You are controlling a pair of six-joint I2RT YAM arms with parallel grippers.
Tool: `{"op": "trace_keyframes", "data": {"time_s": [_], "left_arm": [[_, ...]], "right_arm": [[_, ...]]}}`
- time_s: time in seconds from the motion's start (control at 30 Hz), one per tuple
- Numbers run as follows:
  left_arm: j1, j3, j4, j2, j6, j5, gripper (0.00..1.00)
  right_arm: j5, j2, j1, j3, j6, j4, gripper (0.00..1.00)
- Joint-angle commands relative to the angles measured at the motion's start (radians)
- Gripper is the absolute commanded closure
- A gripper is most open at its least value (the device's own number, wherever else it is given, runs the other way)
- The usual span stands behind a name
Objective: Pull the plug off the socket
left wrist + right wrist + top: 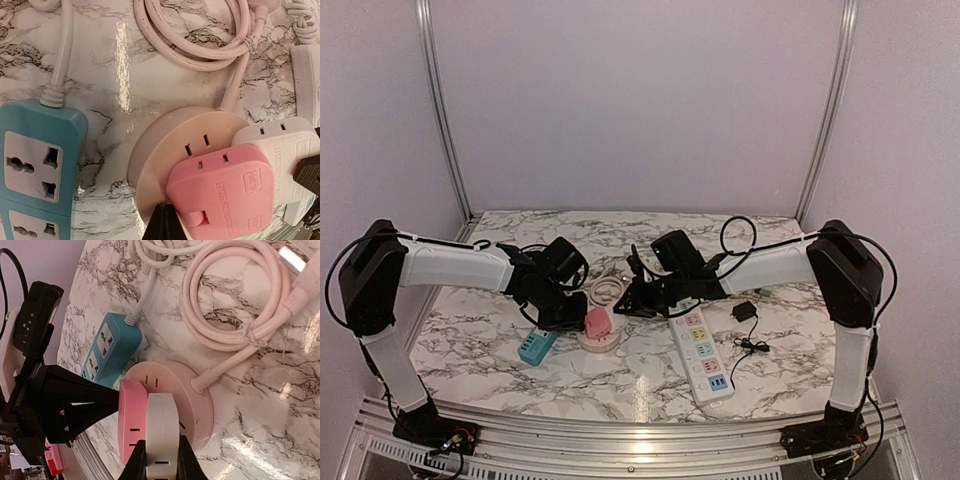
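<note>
From where I stand, the right gripper [162, 465] has its two fingers pinched on either side of the white plug [162, 425]. That plug sits in the round pink socket [197, 390] near the middle of the marble table [470, 350], hard against a pink plug [132, 420] in the same socket. The left gripper [107, 401], fingers pressed together, points its tip at the side of the pink plug and appears to touch it, low by the socket's rim. The step in hand looks like drawing the white plug out. I'd say it wants a straight pull along the pins, away from the socket face and without twist, since the neighbouring pink plug could be dragged along. The left arm should bear down so the light socket does not lift; the coiled cord [235, 300] behind gives no anchor. Both plugs carry raised lettering, too small and sideways for me to read, and the blue power strip [112, 352] nearby shows no brand I can make out.
</note>
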Motion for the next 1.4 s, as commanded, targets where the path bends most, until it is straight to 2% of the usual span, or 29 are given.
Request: {"op": "trace_keyframes", "data": {"time_s": [0.0,0.27,0.53,0.73,0.93,1.1,1.17,1.23,1.37], "left_arm": [[-0.003,-0.032,-0.072,0.095,0.016,-0.036,1.0],[-0.014,-0.014,-0.088,0.1,0.018,-0.047,1.0],[-0.011,0.192,-0.244,0.039,0.089,-0.109,1.0],[-0.027,0.255,-0.251,0.052,0.098,-0.097,0.98],[-0.037,0.254,-0.189,0.028,0.184,-0.099,0.69],[-0.037,0.176,-0.067,-0.053,0.342,-0.097,0.26],[-0.039,0.152,-0.02,-0.076,0.397,-0.085,0.13],[-0.04,0.131,0.016,-0.088,0.463,-0.09,0.08],[-0.064,0.066,0.129,-0.108,0.604,-0.109,0.05]], "right_arm": [[-0.084,-0.035,-0.019,-0.034,0.036,0.107,0.96],[-0.123,-0.033,-0.032,-0.067,0.075,0.179,0.97],[-0.096,-0.039,-0.034,-0.075,0.047,0.145,0.98],[-0.049,-0.063,-0.034,-0.054,0.016,0.093,0.99],[-0.032,-0.066,-0.033,-0.028,-0.012,0.047,0.99],[-0.018,-0.062,-0.034,-0.013,-0.045,-0.012,0.99],[-0.02,-0.059,-0.035,-0.012,-0.057,-0.026,0.99],[-0.029,-0.057,-0.04,-0.007,-0.069,-0.041,0.99],[-0.043,-0.059,-0.055,0.0,-0.095,-0.071,0.99]]}}
